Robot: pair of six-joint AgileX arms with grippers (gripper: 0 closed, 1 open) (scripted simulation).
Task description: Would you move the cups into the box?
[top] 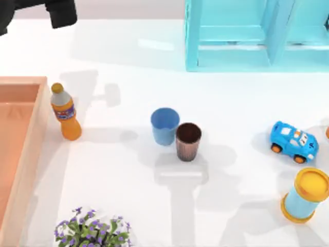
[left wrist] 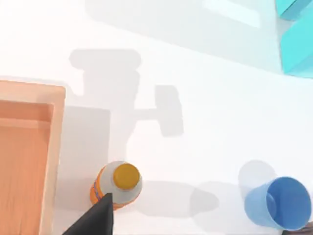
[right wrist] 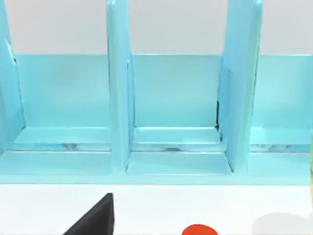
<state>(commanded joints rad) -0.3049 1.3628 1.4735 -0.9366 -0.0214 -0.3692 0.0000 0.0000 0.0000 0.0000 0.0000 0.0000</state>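
Two cups stand upright side by side at the table's middle: a light blue cup (top: 165, 125) and, touching it on its right, a dark brown ribbed cup (top: 188, 141). The blue cup (left wrist: 279, 203) also appears in the left wrist view. The box (top: 32, 135), a light-wood crate with an orange-tan inside, lies along the left edge, and its rim (left wrist: 55, 147) shows in the left wrist view. My left gripper (top: 60, 12) hangs high over the far left corner, well away from the cups. A dark part of my right gripper (right wrist: 95, 219) faces the shelf.
An orange drink bottle (top: 66, 114) stands just right of the box's rim. A turquoise shelf frame (top: 257, 36) fills the far right. A blue toy car (top: 294, 142) and a blue cylinder with a yellow lid (top: 307, 195) sit at the right. A purple-flowered plant (top: 92, 231) is at the front.
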